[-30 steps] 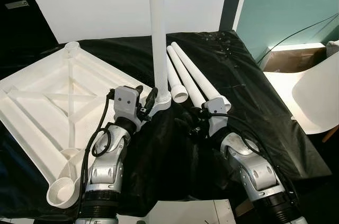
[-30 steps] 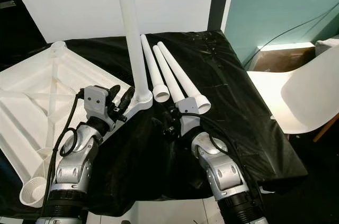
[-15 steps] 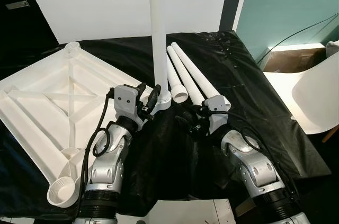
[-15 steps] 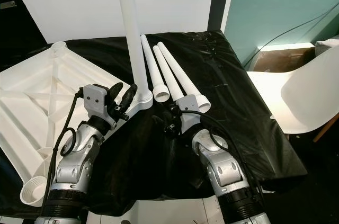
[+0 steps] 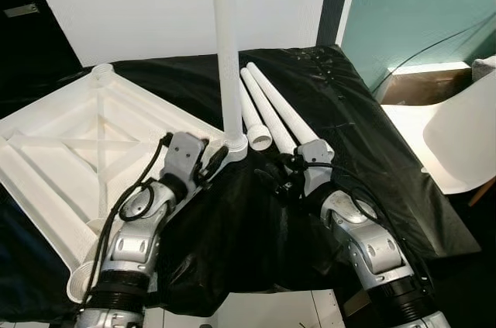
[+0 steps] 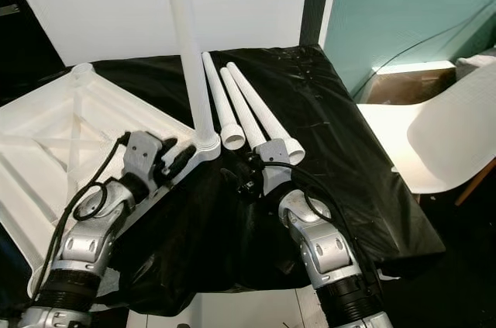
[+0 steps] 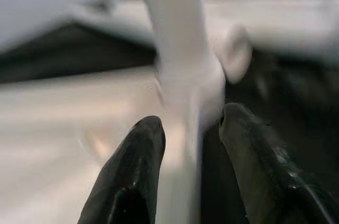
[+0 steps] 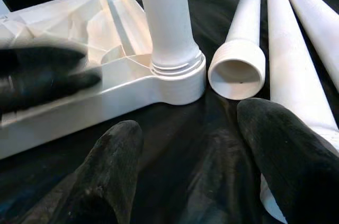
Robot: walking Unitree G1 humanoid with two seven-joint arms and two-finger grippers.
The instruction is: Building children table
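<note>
The white tabletop (image 5: 62, 150) lies upside down on a black cloth. One white leg (image 5: 226, 49) stands upright in the right corner socket (image 8: 177, 78). Three more legs (image 6: 248, 107) lie side by side on the cloth just to the right of it. My left gripper (image 5: 211, 161) is open, its fingers (image 7: 140, 150) blurred and pointing at the standing leg's base, a little short of it. To the right of that corner, my right gripper (image 8: 196, 144) hovers low over the cloth, open with nothing between its fingers (image 8: 114, 155).
A white chair (image 5: 465, 134) and a cardboard box (image 5: 422, 84) stand to the right of the table. A white panel (image 5: 155, 2) leans behind it. The cloth (image 5: 256, 227) hangs over the near edge.
My left gripper has drawn back from the leg's base, and its arm has dropped lower and to the left. The right gripper has hardly moved.
</note>
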